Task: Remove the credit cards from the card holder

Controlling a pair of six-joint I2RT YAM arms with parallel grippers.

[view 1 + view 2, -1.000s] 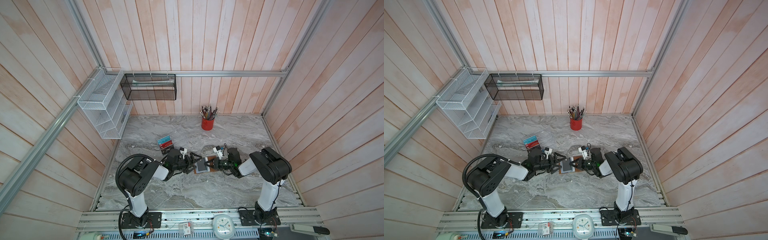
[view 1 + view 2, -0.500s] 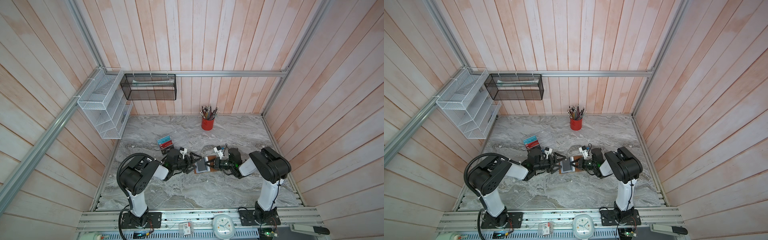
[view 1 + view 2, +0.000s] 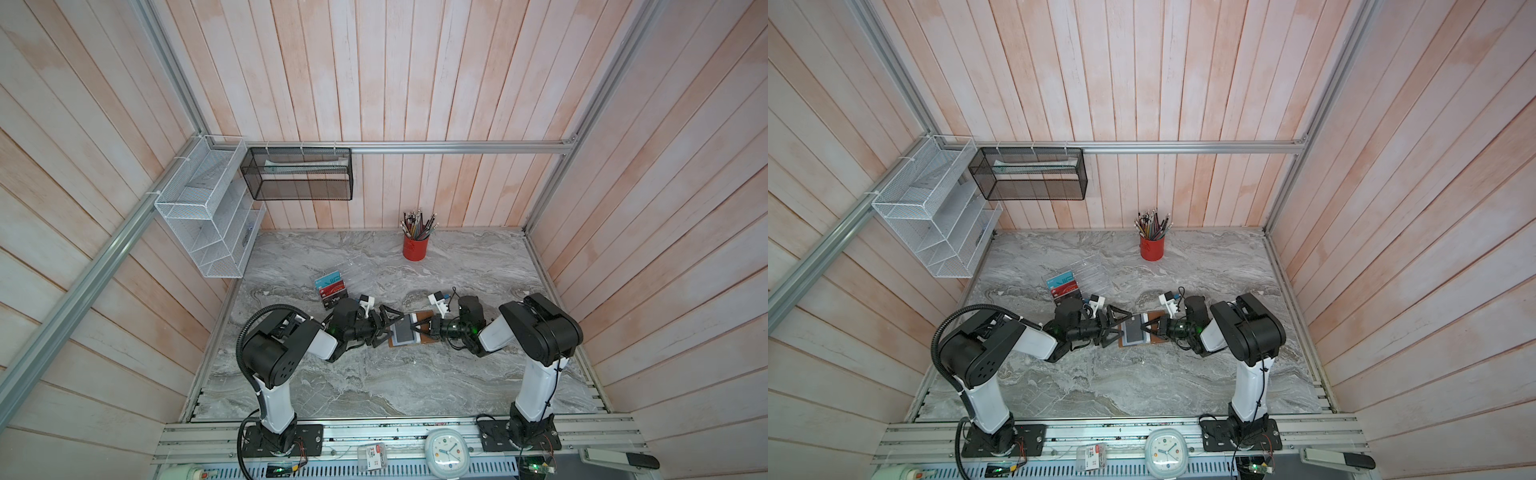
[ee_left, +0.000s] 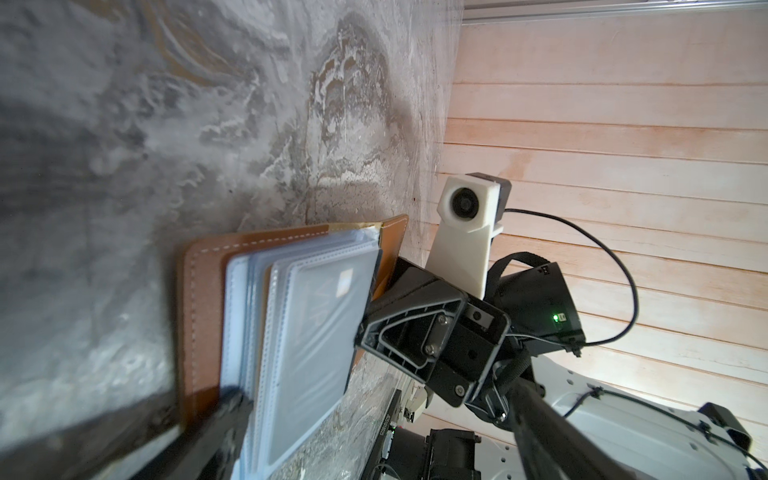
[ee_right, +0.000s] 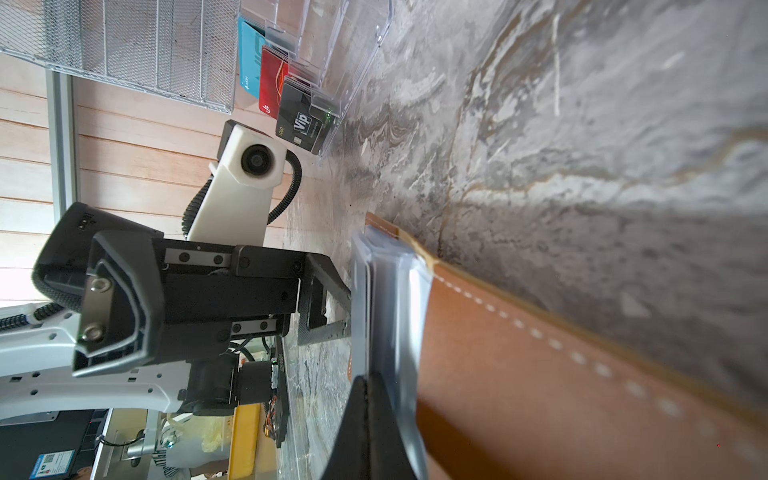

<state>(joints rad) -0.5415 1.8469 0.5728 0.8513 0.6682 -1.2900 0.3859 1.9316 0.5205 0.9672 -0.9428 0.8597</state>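
Biggest thing first: the grey marble table, with both arms folded in low toward the middle. The card holder lies open on it between them, leather side down and plastic sleeves fanned upward. It sits near the clear rack of Vip cards and well apart from the red pencil cup.

So what's new: the right gripper has just pinched fully shut. A second ago there was still a sliver of gap. Now it's clamped on the free edge of the top sleeve. Honestly can't tell if the card inside is in the pinch too, or only plastic.

The left gripper is spread as wide as it goes and has hold of nothing. Its jaws straddle the holder's opposite side, and one of its fingers sits right at the corner of the sleeve stack.

The credit cards: none out on the table that I can see. One whitish card shows through the top sleeve. I can't pick out the gold and black ones for sure.

My read: this is the very start of the first extraction. The grip is set and the pull comes next. If the left doesn't pin the leather down, the whole wallet probably drags along, and slick plastic could slip.
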